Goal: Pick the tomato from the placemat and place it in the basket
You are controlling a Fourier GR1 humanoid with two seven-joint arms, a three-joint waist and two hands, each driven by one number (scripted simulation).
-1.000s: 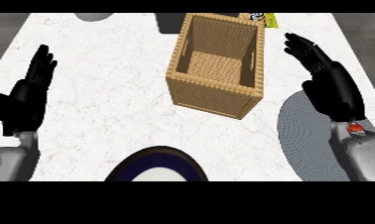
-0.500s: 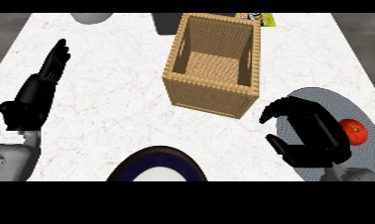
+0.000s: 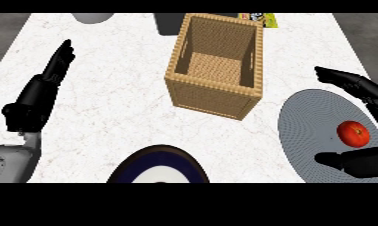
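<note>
Resting on a round grey placemat point(image 3: 310, 120) at about four o'clock in the view, a small red tomato point(image 3: 354, 134) sits toward the mat's right side. The right hand point(image 3: 353, 86) brackets it without touching: black fingers point(image 3: 341, 77) reach in from the right edge above the tomato, at about twelve o'clock from it, and the thumb point(image 3: 339, 160) lies below it, at about six o'clock. The hand is spread wide, and clear mat shows between the tomato and both fingers and thumb. It has hold of nothing.

At nine o'clock in the view, the left hand point(image 3: 38, 96) rests near the left edge of the counter point(image 3: 111, 95), its black fingers straight and pointing up toward twelve o'clock, holding nothing. Its grey forearm point(image 3: 15, 160) enters from the lower left corner.

A woven tan basket point(image 3: 215, 67) stands near the middle of the white marbled counter, slightly toward twelve o'clock, and nothing shows inside it. It lies at about ten o'clock from the tomato, with the placemat's left rim near the basket's lower right corner.

At six o'clock, a dark plate point(image 3: 157, 167) with a white centre is cut off by the lower edge. Along the far edge, at twelve o'clock, are a grey round object point(image 3: 92, 17), a dark grey object point(image 3: 168, 23) just behind the basket, and a yellow packet point(image 3: 260, 18) beside the basket's far right corner.
</note>
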